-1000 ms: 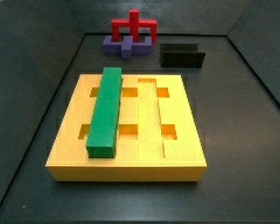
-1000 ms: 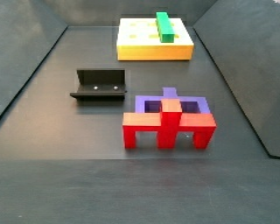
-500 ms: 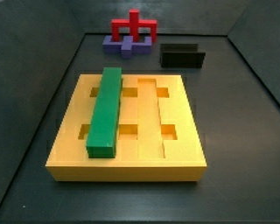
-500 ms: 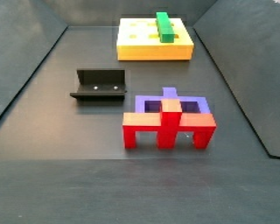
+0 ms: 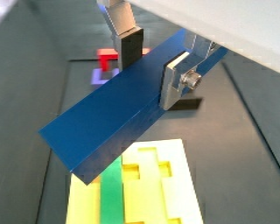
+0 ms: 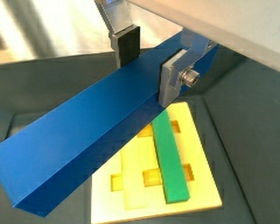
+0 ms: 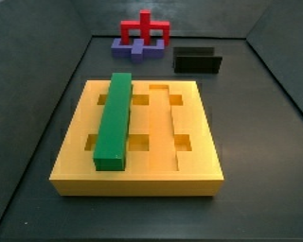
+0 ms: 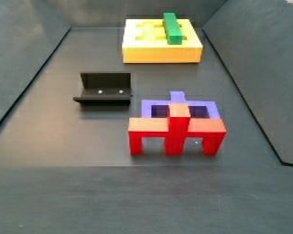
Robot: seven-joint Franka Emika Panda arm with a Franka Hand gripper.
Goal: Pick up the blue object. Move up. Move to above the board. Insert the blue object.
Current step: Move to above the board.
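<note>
In both wrist views my gripper [image 5: 152, 66] [image 6: 150, 63] is shut on the blue object [image 5: 108, 122] [image 6: 73, 144], a long dark blue bar held tilted between the silver fingers, high above the floor. The board [image 5: 178, 188] [image 6: 199, 149], a big yellow block with grooves and cut-out holes, lies below it. It also shows in both side views [image 7: 199, 123] [image 8: 143, 50]. A green bar [image 7: 114, 118] [image 8: 171, 27] [image 6: 166, 153] lies in one groove of the board. Neither the gripper nor the blue object shows in the side views.
The black fixture [image 7: 199, 61] [image 8: 103, 89] stands on the dark floor beyond the board. A purple block with a red piece [image 7: 143, 43] [image 8: 176, 123] stands near it. Grey walls close in the floor on the sides.
</note>
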